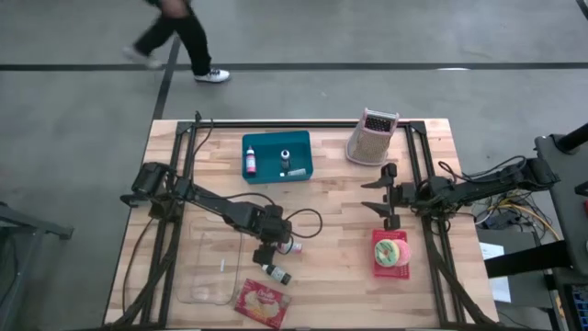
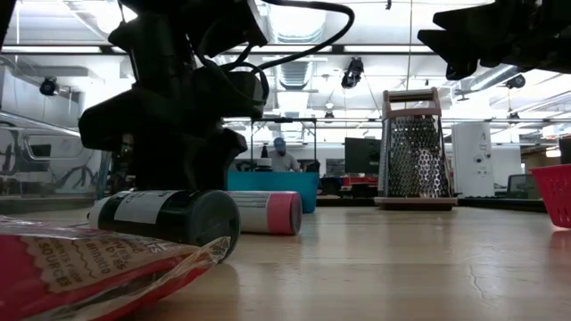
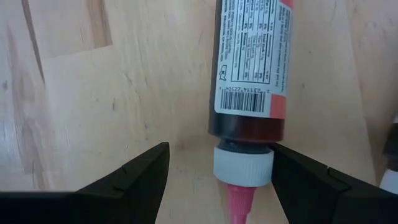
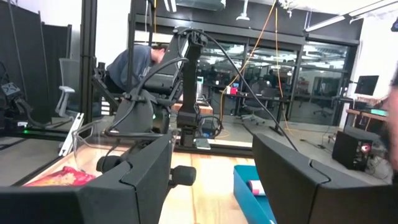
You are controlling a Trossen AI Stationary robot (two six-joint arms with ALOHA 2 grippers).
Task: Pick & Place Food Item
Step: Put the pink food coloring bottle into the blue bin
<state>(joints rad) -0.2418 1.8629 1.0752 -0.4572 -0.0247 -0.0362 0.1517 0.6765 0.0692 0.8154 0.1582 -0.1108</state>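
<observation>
The table (image 1: 331,198) is pale wooden planking with a black frame running along its sides, standing on a grey floor crossed by a dark line, where a person (image 1: 175,37) walks past the far edge. Seen from table height, the room behind is a bright workshop with ceiling lights, screens and a seated person (image 2: 282,156). At the far edge stand a teal bin (image 1: 277,156) holding small bottles and, to its right, a metal grater (image 1: 371,136). Near the right side a red basket (image 1: 390,251) holds two round donuts, one pale green and one pink. Toward the near edge lie a clear tray (image 1: 209,268), hard to make out against the wood, a red snack bag (image 1: 262,304) at the very edge, and a dark bottle (image 1: 275,273) on its side. The left gripper (image 1: 276,241) is low over the middle of the table, its fingers (image 3: 134,177) spread apart on either side of the pink-capped bottle (image 3: 252,74), which lies flat on the wood between them; one finger looks to be at the cap, but contact is not clear. The bottle's upper end is cut off in the wrist view. The right gripper (image 1: 384,198) hangs above the table right of centre, fingers (image 4: 130,177) partly open and holding nothing. Bare wood lies open between the two arms and in front of the bin.
</observation>
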